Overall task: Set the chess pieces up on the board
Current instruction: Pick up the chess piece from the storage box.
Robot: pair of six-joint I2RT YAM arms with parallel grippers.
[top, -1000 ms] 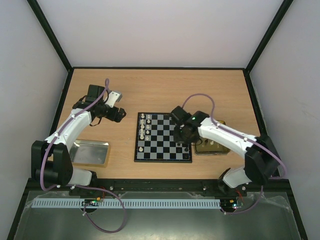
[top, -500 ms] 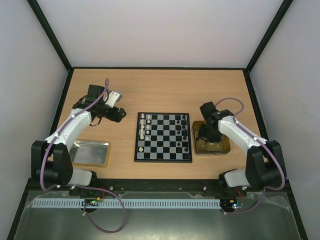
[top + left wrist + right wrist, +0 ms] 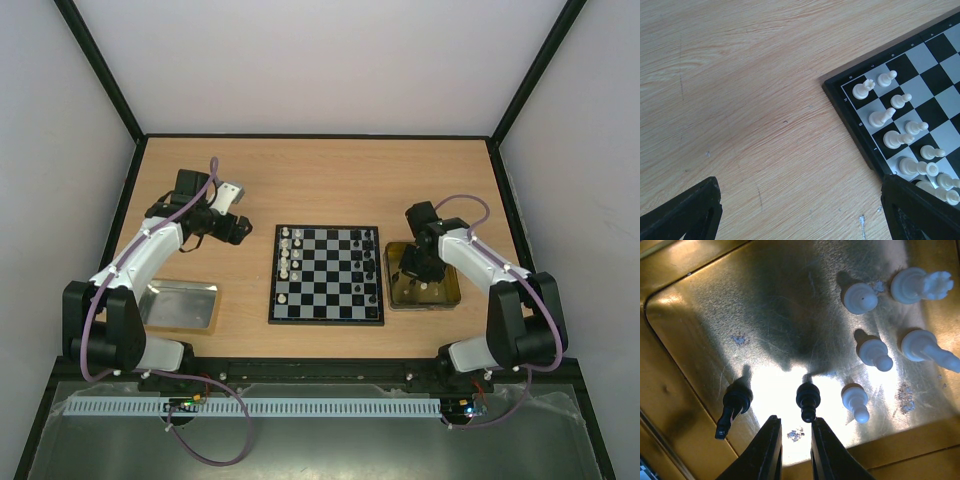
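Table [image 3: 320, 180] of pale wood, and the board [image 3: 325, 319] sits about midway between the left and right edges, closer to the near edge than the far one. White pieces [image 3: 288, 255] stand in two files along the board's left side. Black pieces [image 3: 368, 262] are scattered along its right side, with gaps among them.

Just beside the board, towards the right edge of the table, lies the gold tray [image 3: 448, 297]. The right gripper [image 3: 796, 432] hangs low over it, pointing down. Its fingers [image 3: 771, 450] are drawn close together with only a narrow slot between them, and nothing is held in that slot. A black pawn [image 3: 808, 399] stands on the tray floor right at the mouth of the slot. I can't tell whether either fingertip touches it. A second black piece [image 3: 732, 402] stands off to one side, and five white ones [image 3: 872, 351] are spread over the rest of the tray.

The left gripper [image 3: 800, 192] is out over bare wood towards the far-left part of the table, near the board's far-left corner. Its fingers [image 3: 685, 212] are spread wide and hold nothing. A silver tray [image 3: 180, 305] lies near the near-left corner.
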